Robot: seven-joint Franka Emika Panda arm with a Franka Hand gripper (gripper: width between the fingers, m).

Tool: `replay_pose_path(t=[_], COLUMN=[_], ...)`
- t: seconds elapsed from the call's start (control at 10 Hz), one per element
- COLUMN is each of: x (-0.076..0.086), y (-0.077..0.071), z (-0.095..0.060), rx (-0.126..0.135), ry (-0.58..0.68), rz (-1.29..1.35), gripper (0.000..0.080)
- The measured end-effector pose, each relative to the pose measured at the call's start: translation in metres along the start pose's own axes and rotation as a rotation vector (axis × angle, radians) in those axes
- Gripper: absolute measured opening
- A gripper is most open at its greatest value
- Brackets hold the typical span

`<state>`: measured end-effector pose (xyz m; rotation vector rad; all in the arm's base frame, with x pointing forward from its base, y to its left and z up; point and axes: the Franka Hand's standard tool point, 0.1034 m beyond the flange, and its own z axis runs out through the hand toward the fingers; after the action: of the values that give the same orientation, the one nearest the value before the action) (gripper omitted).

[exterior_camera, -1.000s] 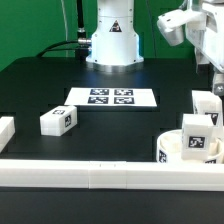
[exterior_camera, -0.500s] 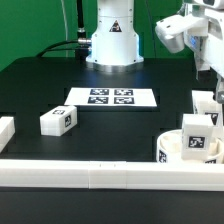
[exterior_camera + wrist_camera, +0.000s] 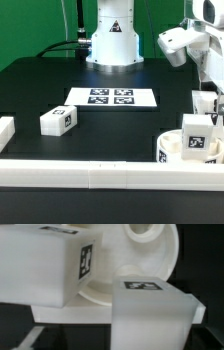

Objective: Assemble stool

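Hand [image 3: 208, 90] hangs just above a leg [image 3: 203, 106] behind the seat [image 3: 172, 150]. It's open, not grasping anything.

Exterior view: your arm's base [image 3: 110, 38] stands upright at top centre of the frame. The wrist [image 3: 180, 42] — a white block, tilted — sits in the upper right, and the arm drops from it along the right edge. The gripper [image 3: 207, 95] points downward at mid-right.
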<state>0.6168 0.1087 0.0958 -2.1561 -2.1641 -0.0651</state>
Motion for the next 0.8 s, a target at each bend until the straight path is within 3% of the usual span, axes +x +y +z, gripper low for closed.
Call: replay_pose_path(t=[0.1,0.2,0.3,0.8], x=[0.0,0.0,-0.0002,-0.001], y=[-0.0004,-0.0011,-0.0016,-0.002], z=[0.0008,0.0016,0.0022,0.0037], rx=[0.001,0.003,0.004,0.007], ry=[0.0,0.0,0.0,0.002], rz=[0.0,0.0,0.0,0.093], gripper=[0.0437,0.0437,0.0337,0.0337])
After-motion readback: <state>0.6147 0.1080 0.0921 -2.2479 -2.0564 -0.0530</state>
